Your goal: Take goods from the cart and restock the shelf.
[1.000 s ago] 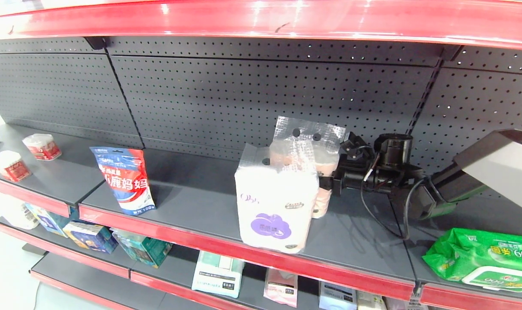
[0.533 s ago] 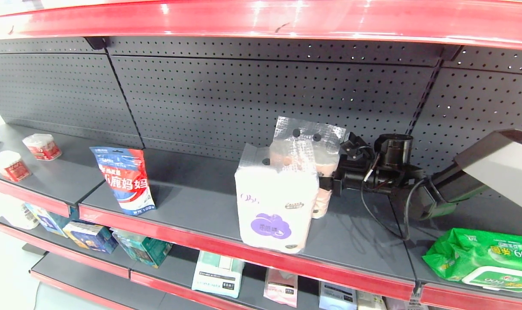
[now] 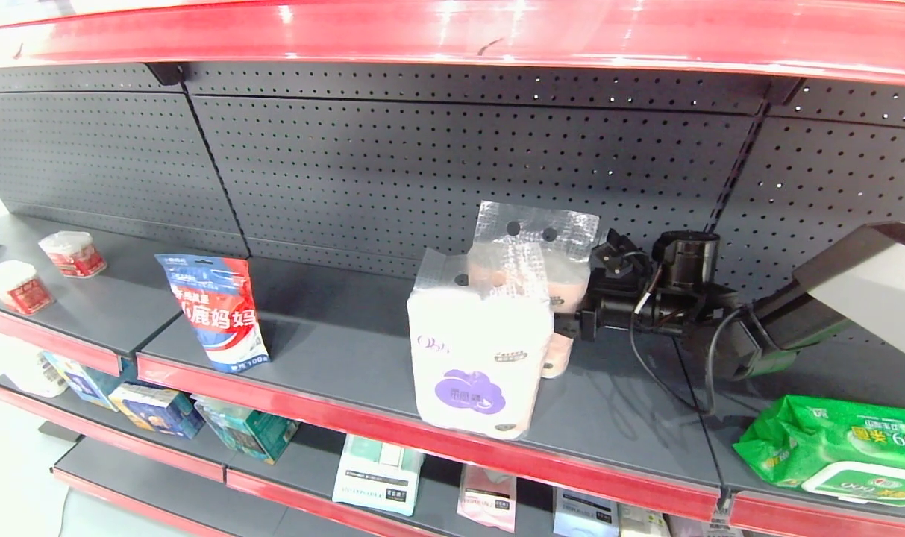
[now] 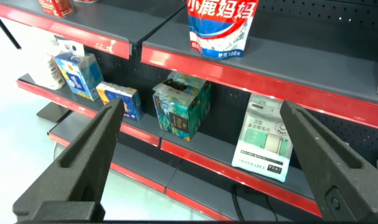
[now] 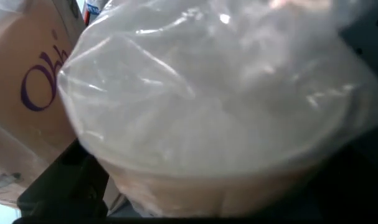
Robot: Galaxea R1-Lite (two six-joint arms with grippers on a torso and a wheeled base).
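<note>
Two packs of toilet rolls stand on the grey shelf [image 3: 333, 335], one behind the other. The front pack [image 3: 478, 358] is white with a purple mark and sits at the red front edge. The rear pack [image 3: 564, 253], in clear wrap, is half hidden behind it. My right gripper [image 3: 573, 322] comes in from the right and is open at the rear pack's side. In the right wrist view that rear pack [image 5: 207, 93] presses close to the camera. My left gripper [image 4: 201, 109] hangs open with nothing between its fingers, low in front of the lower shelves.
A blue and red pouch [image 3: 213, 313] stands left of the packs. A green wipes pack [image 3: 833, 440] lies at the right, under my right arm. Two small tubs [image 3: 16, 287] sit at the far left. Boxes [image 4: 182, 106] fill the lower shelves. A pegboard wall closes the back.
The right gripper and the rear pack have shifted very slightly; the front pack and the other goods stay where they were.
</note>
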